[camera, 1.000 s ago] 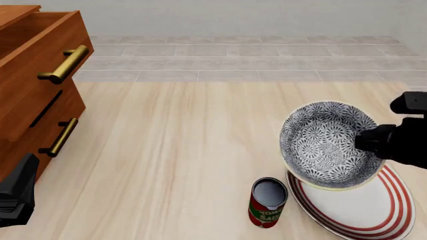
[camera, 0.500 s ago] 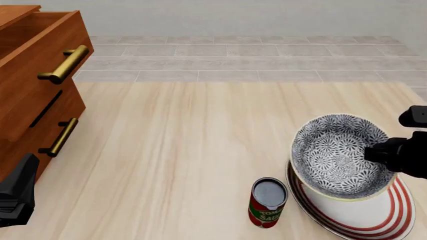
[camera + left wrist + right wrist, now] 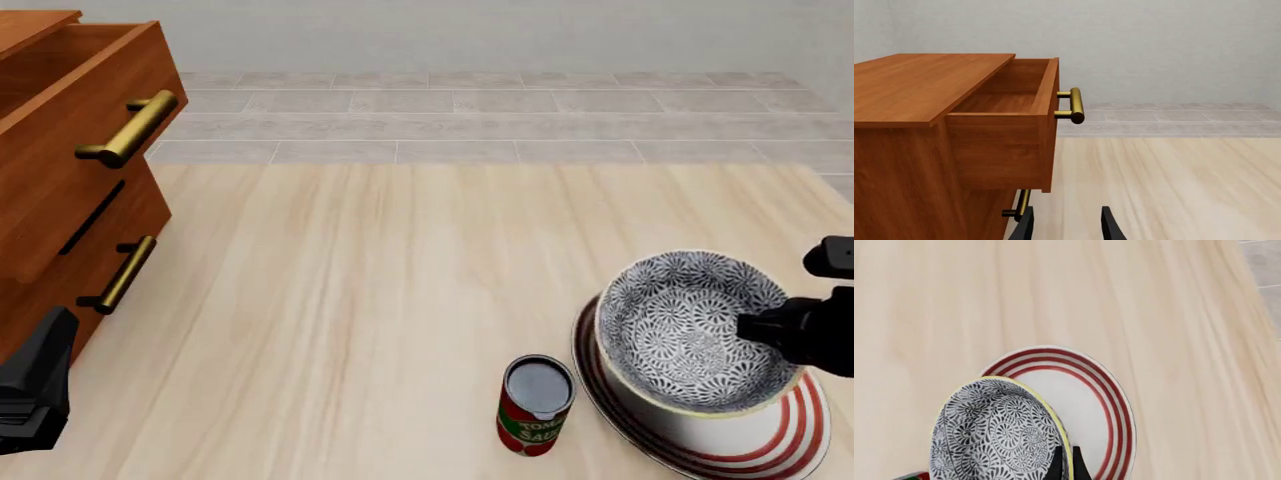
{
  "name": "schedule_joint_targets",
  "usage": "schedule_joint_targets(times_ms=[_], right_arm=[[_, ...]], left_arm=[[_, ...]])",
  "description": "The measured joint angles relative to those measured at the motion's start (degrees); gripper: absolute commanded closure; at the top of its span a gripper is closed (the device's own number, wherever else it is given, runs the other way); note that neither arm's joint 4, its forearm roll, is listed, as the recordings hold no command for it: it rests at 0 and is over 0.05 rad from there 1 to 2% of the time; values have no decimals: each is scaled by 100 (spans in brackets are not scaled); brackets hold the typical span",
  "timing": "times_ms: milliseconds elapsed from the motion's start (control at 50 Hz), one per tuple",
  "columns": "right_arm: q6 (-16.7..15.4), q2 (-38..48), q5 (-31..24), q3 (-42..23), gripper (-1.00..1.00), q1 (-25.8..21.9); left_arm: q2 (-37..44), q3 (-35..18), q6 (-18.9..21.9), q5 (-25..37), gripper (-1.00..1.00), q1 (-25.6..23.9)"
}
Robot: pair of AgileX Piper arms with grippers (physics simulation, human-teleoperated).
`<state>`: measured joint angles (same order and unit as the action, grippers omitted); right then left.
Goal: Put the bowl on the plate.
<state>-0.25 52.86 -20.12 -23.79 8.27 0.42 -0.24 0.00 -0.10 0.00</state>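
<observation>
The grey-and-white floral bowl with its pale yellow-green rim hangs low over the red-ringed white plate, tilted toward the camera. Whether its base touches the plate I cannot tell. My right gripper is shut on the bowl's right rim. In the right wrist view its fingers pinch the rim of the bowl above the plate. My left gripper is open with nothing between its fingers, down at the front left by the cabinet.
A red-and-green labelled can stands upright just left of the plate, close to the bowl. A wooden drawer cabinet with brass handles and its top drawer pulled out fills the left side.
My right gripper has lowered the bowl and carried it right and toward the camera, down over the plate. The left arm has not moved.
</observation>
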Motion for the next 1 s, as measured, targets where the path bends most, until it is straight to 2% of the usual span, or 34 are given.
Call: schedule_joint_targets(times_ms=[440,820,840,1000], right_arm=[[80,323,500,406,100,59],[112,582,882,511,100,230],[110,591,892,513,-100,237],[27,652,914,563,-100,292]], left_arm=[[0,0,0,0,-100,0],[0,0,0,0,-100,0],[0,0,0,0,-100,0],[0,0,0,0,-100,0]])
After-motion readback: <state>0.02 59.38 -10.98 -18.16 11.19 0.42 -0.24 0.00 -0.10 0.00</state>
